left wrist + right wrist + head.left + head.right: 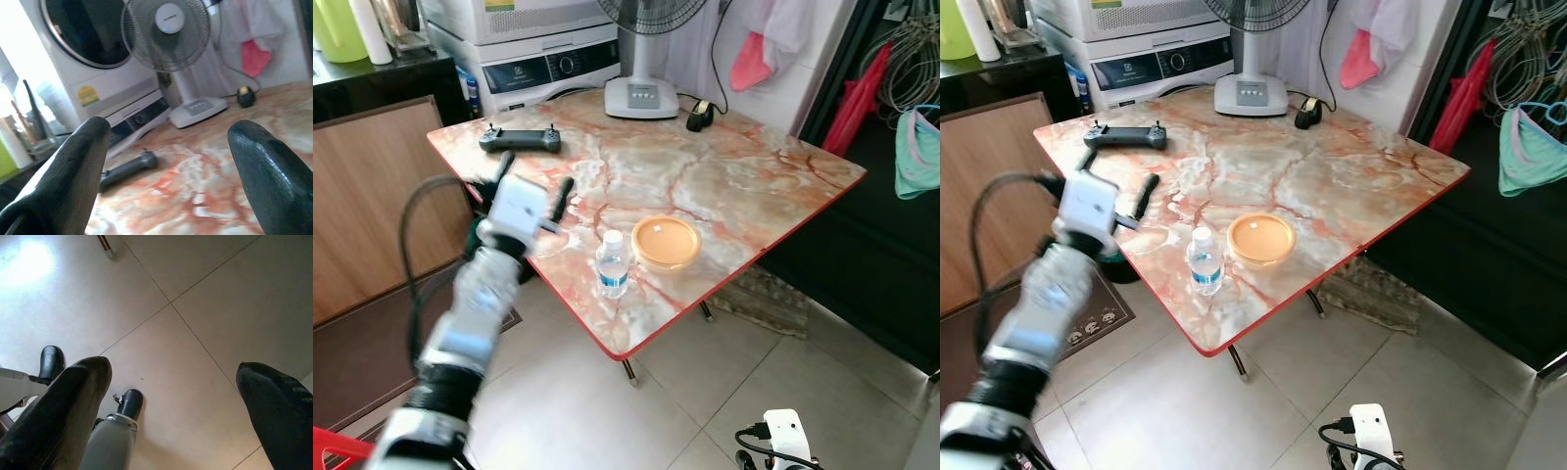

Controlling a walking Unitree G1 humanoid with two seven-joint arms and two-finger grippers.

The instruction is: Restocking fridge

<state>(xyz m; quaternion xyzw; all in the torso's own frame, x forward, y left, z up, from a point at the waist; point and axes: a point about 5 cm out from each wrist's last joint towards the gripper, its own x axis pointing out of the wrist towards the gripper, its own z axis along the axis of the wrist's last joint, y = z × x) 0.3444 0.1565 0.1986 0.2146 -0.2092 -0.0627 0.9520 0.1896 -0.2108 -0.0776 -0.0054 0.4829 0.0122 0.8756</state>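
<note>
Bench [724,181]: a square top of pink-and-white marbled pattern with a thin red edge, set cornerwise; its near corner points toward the robot over pale floor tiles [607,411].
Open room: bare tiles spread in front of the near corner and along the right edge; the middle and right of the top lie bare.
Water bottle [613,262]: small, clear plastic, white cap, pale label; stands upright near the front edge, just beside the bowl.
Bowl [667,241]: round, shallow, orange-tan with a paler rim; what it holds cannot be told.
Controller [520,140]: dark, flat, two short sticks; lies near the far left edge.
Fan [643,59]: white base and pole, dark round grille; stands at the far edge.
Tape dispenser [699,116]: small and dark, just beside the fan base.
Washing machine [538,54]: white, with a control strip, behind the bench.
Left gripper [530,191]: raised over the left edge of the bench, between controller and bottle, touching neither; jaws spread, and the wrist view looks between the two black fingers [73,171] across the marbled top to the fan.
Right gripper [171,416]: hangs low at the robot's side, pointing at the floor tiles; jaws spread, holding nothing.
Wooden panel [372,196]: brown, flat, stands left of the bench.
</note>
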